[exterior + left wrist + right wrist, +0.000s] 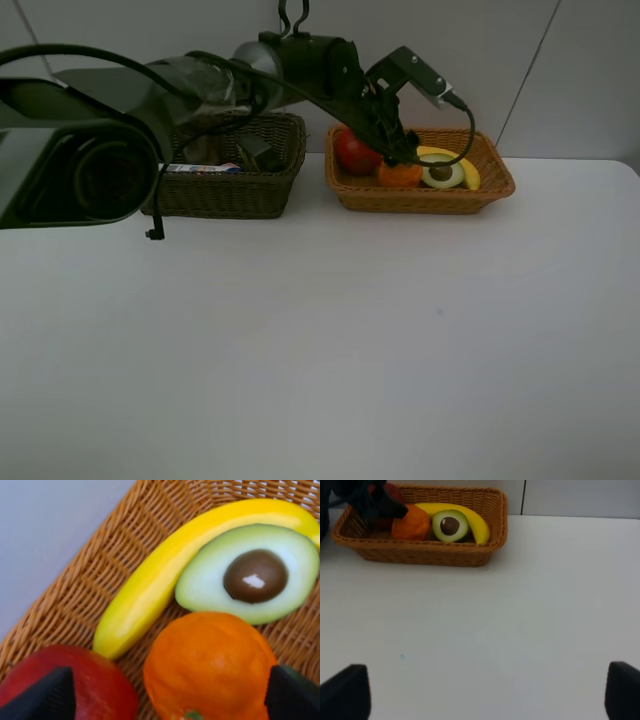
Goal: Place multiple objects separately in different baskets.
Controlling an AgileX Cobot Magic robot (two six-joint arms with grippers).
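A: How did the left gripper (400, 152) stand?

B: Its jaws were spread wide, low over the orange-tan basket (420, 198) at the far right of the white table (320, 350). In the left wrist view the two dark fingertips (45, 695) flanked the orange (210, 662), one of them in front of the red apple (95, 685). It gripped nothing; whether a tip touched the fruit I could not tell.

A: And the right gripper (480, 692)?

B: Also wide open and empty, hanging above bare table nearer than the basket. The high camera did not show it.

A: Where was the fruit?

B: All in the orange-tan basket: the apple at its left end, the orange just beside it, then the avocado half (443, 173) with the banana (455, 160) curving behind it toward the right end.

A: The other basket?

B: The dark olive-brown basket (228, 190) sat to the left, close beside, with a white blue-capped bottle (200, 169) and a dark green boxy thing lying in it; the left arm (150, 100) hid part of the basket.

A: Room to move?

B: The whole near half of the table lay open.
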